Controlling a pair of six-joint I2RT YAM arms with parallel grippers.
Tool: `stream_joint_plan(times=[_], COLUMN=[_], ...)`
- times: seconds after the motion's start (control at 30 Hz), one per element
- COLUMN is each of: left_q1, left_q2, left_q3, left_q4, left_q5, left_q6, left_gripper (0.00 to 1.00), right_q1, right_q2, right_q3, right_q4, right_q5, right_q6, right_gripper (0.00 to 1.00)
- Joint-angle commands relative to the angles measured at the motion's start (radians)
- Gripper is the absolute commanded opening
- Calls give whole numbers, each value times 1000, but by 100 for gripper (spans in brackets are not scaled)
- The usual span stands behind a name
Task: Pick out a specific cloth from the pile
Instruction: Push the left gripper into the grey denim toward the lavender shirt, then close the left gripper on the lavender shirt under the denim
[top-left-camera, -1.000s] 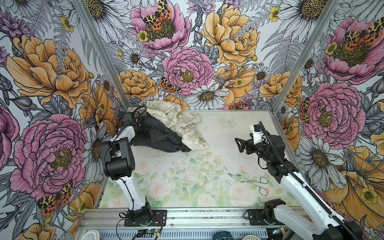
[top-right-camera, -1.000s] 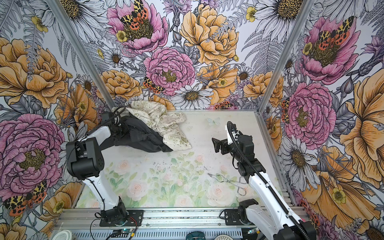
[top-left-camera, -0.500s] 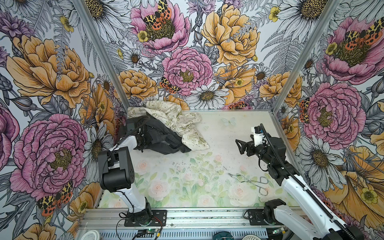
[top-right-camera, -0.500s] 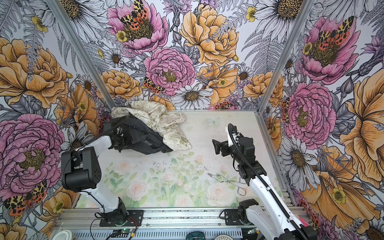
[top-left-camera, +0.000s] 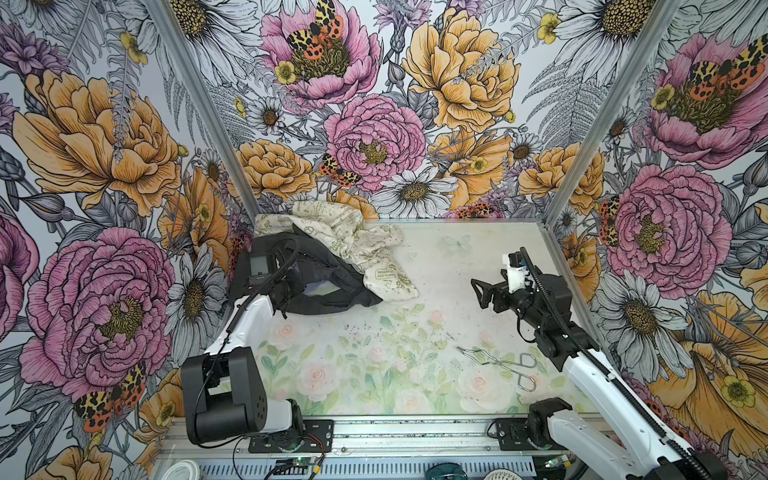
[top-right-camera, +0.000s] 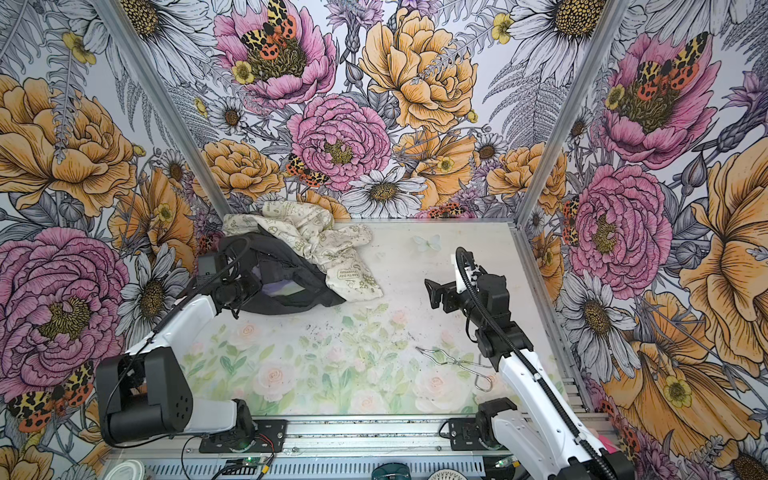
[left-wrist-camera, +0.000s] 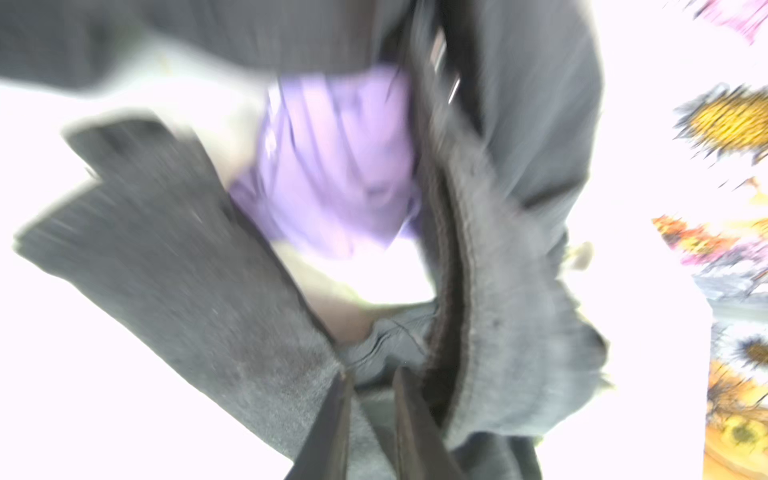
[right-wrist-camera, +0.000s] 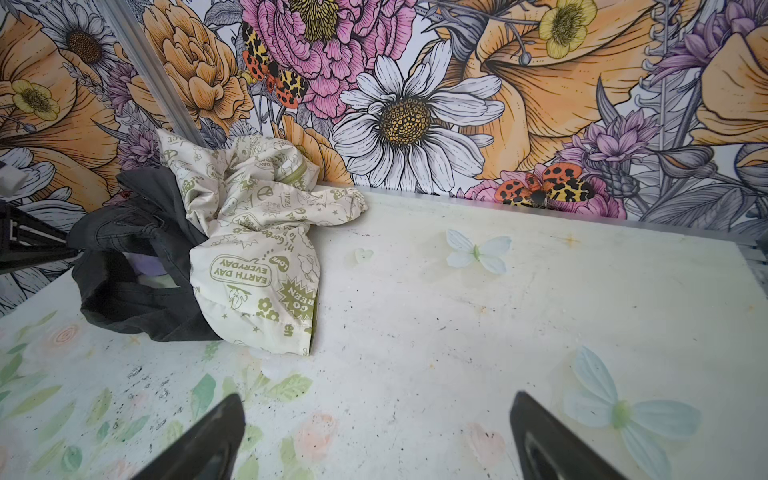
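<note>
Peeking cloth: the cloth (left-wrist-camera: 332, 166) (top-left-camera: 319, 286) (top-right-camera: 277, 287) is showing only as a small lavender patch inside the pile (top-left-camera: 332, 257); it is lying under an arched fold of dark fabric, in the far left corner of the table (top-left-camera: 457, 266); no lettering is showing

Covering layer: the black garment (top-left-camera: 336, 272) (top-right-camera: 297, 266) (right-wrist-camera: 137, 303) is curving over and around the cloth on its near and right sides

Outer layer: the cream cloth (top-left-camera: 357, 237) (top-right-camera: 328, 241) (right-wrist-camera: 257, 232), printed in green, is lying on the far right of the black garment and spilling onto the table

Left claw: the left gripper (left-wrist-camera: 370, 374) is sitting at the left edge of the pile, against the black garment; its fingers (left-wrist-camera: 332, 428) are standing a narrow gap apart with dark fabric lying between them; the wrist view is blurring, so I cannot tell whether they are pinching it

Right claw: the right gripper (top-left-camera: 482, 291) (top-right-camera: 434, 291) (right-wrist-camera: 374, 440) is hovering over the right half of the table, jaws gaping wide with nothing between them; it is pointing left, well apart from the pile

Tongs: the metal tongs (top-left-camera: 498, 362) (top-right-camera: 453, 362) are lying flat at the near right, just beside the right arm
</note>
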Motion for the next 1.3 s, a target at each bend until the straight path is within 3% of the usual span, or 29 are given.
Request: stream_joint_plan(times=[0.0, 0.4, 0.73, 1.27], left_q1=[21, 54, 130, 95], left_q2=[51, 288, 322, 513], left_q3=[79, 195, 117, 166], left_q4=[54, 79, 229, 302], left_q5=[14, -6, 50, 132], left_q6=[6, -41, -140, -200], left_gripper=[26, 31, 31, 29], right_q1=[5, 5, 5, 4], right_q2=[-11, -14, -6, -4], right_q3=[-1, -2, -2, -1], right_q4=[-3, -10, -11, -24], right_q5=[17, 24, 29, 32], right_q6=[-16, -18, -19, -14], right_gripper=[99, 100, 99, 99])
